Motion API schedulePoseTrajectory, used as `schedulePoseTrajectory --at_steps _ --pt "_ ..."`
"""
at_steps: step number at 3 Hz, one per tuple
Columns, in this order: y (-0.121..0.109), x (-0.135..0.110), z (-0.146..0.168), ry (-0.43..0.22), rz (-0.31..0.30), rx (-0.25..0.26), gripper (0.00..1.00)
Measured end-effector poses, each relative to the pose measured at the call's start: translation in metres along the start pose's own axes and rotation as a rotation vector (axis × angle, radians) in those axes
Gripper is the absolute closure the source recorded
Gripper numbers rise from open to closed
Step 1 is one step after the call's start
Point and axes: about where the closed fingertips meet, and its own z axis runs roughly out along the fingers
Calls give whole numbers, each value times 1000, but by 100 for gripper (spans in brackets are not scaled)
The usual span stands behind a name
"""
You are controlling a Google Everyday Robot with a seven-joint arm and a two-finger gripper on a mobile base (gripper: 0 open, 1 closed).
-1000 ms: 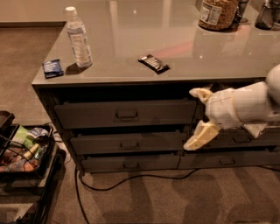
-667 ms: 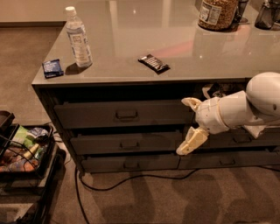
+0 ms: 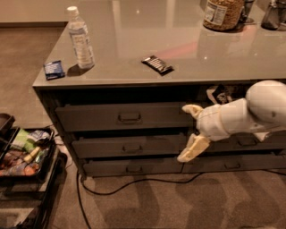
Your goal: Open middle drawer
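The middle drawer (image 3: 111,146) is the dark grey front of medium height in the left column under the countertop, with a small dark pull (image 3: 132,148) at its centre. No inner floor shows. The taller top drawer (image 3: 98,118) is above it and the slim bottom drawer (image 3: 107,168) below. My white gripper (image 3: 190,130) reaches in from the right, level with the gap between the top and middle drawers, at the right end of the left column. Its two fingers (image 3: 193,149) are spread apart, open and empty, clear to the right of the pull.
On the countertop (image 3: 178,53) stand a water bottle (image 3: 80,38), a blue packet (image 3: 54,69), a dark snack bar (image 3: 157,64) and a jar (image 3: 222,13). A black cable (image 3: 134,182) lies on the carpet. A cart of clutter (image 3: 24,156) stands at the left.
My gripper and arm have moved down a little along the drawer fronts, still at the right end of the left column. The drawers have not moved.
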Motion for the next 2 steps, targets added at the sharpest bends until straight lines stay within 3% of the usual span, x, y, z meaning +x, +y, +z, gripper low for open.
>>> schedulePoseTrajectory --at_steps 2 --pt "18 26 50 -67 -16 -45 0"
